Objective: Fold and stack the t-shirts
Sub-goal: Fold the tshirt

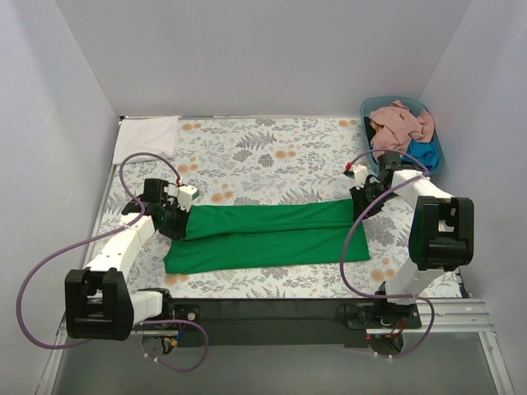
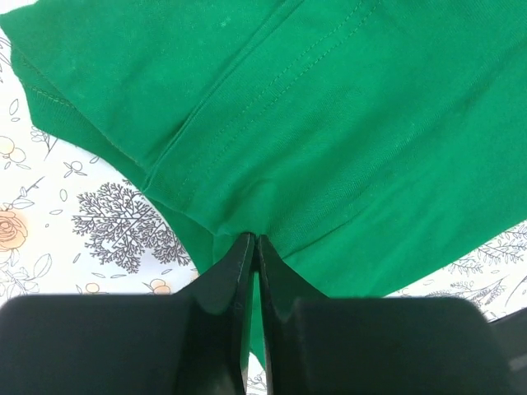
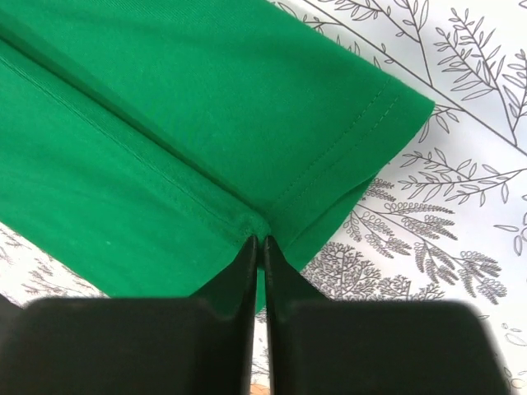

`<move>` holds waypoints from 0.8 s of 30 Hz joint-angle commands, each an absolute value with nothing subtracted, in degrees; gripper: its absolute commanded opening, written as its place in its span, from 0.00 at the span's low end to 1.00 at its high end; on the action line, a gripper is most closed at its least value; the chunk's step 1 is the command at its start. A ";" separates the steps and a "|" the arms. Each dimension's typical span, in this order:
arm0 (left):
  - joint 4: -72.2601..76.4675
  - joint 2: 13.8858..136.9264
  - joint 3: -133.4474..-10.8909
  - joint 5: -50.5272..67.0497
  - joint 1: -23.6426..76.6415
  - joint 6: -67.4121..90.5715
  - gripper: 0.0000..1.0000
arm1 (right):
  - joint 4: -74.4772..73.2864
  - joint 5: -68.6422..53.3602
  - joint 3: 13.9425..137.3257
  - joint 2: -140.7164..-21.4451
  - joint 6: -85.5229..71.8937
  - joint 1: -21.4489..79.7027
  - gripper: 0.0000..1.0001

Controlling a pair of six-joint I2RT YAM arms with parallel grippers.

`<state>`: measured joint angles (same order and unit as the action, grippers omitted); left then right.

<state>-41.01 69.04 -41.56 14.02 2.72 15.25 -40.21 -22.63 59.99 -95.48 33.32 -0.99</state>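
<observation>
A bright green t-shirt (image 1: 268, 234) lies lengthwise across the near middle of the floral table covering, its far long edge folded over toward me. My left gripper (image 1: 174, 220) is shut on the shirt's left end; in the left wrist view the fingertips (image 2: 255, 240) pinch a fold of the green cloth (image 2: 329, 123). My right gripper (image 1: 360, 204) is shut on the right end; in the right wrist view the gripper (image 3: 259, 240) pinches the hem of the cloth (image 3: 165, 132). Salmon-pink (image 1: 401, 123) and blue (image 1: 424, 154) shirts lie in a tub at the back right.
A blue plastic tub (image 1: 436, 132) stands at the back right corner. A folded white cloth (image 1: 150, 134) lies at the back left corner. White walls enclose the table on three sides. The floral covering (image 1: 263, 152) spreads beyond the shirt.
</observation>
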 commanded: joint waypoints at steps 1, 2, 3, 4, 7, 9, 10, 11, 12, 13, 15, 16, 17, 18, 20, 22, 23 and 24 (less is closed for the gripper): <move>-41.21 68.82 -41.22 13.79 2.29 13.10 0.05 | -39.90 -21.10 61.34 -95.71 34.45 -1.23 0.12; -42.18 68.56 -41.39 14.76 2.29 12.66 0.11 | -40.42 -20.83 61.70 -95.45 34.54 -1.23 0.21; -44.36 67.42 -41.83 17.20 2.29 11.70 0.22 | -41.39 -20.48 62.22 -95.10 34.80 -1.23 0.28; -45.60 66.46 -43.23 18.88 2.20 11.25 0.26 | -42.18 -20.39 62.84 -93.97 34.98 -1.23 0.41; -49.21 64.08 -46.57 23.88 2.02 11.16 0.33 | -44.20 -20.91 66.17 -91.16 35.16 -1.23 0.53; -49.92 64.60 -50.79 25.57 2.02 11.77 0.33 | -44.73 -21.18 69.25 -89.92 34.89 -1.23 0.53; -49.49 66.17 -52.28 26.10 2.02 13.34 0.34 | -45.17 -21.96 70.13 -89.91 34.54 -1.23 0.51; -48.96 67.57 -54.73 26.36 2.02 13.97 0.34 | -45.52 -22.49 70.83 -90.17 34.28 -1.14 0.48; -48.09 68.89 -55.97 26.63 2.02 14.58 0.35 | -45.96 -23.02 71.88 -91.05 34.10 -0.97 0.45; -47.55 72.30 -56.94 26.98 2.02 15.72 0.35 | -46.40 -24.07 72.07 -91.58 33.49 -0.71 0.38; -46.06 75.57 -58.44 26.28 2.02 16.61 0.36 | -46.58 -25.04 71.46 -92.72 32.96 -0.09 0.33; -45.53 77.24 -58.53 25.84 2.02 17.31 0.36 | -46.67 -25.83 71.02 -93.86 32.35 -0.09 0.30; -44.92 79.17 -58.45 24.88 2.02 17.92 0.36 | -46.58 -26.10 70.41 -94.30 32.17 1.48 0.29; -43.43 79.97 -57.66 24.18 2.02 18.36 0.36 | -46.41 -26.19 69.10 -95.09 32.08 2.28 0.27; -42.11 81.03 -56.69 23.38 2.02 19.24 0.36 | -46.06 -26.02 67.51 -95.71 32.60 2.90 0.26; -40.87 81.47 -55.64 20.93 2.02 19.69 0.37 | -45.44 -25.58 65.40 -96.85 32.87 3.16 0.25; -40.35 81.56 -55.11 19.79 2.02 19.69 0.38 | -45.18 -25.23 64.78 -97.12 33.22 3.25 0.25; -39.30 81.56 -54.59 18.56 2.02 19.69 0.39 | -44.65 -24.88 63.99 -97.55 33.40 3.34 0.25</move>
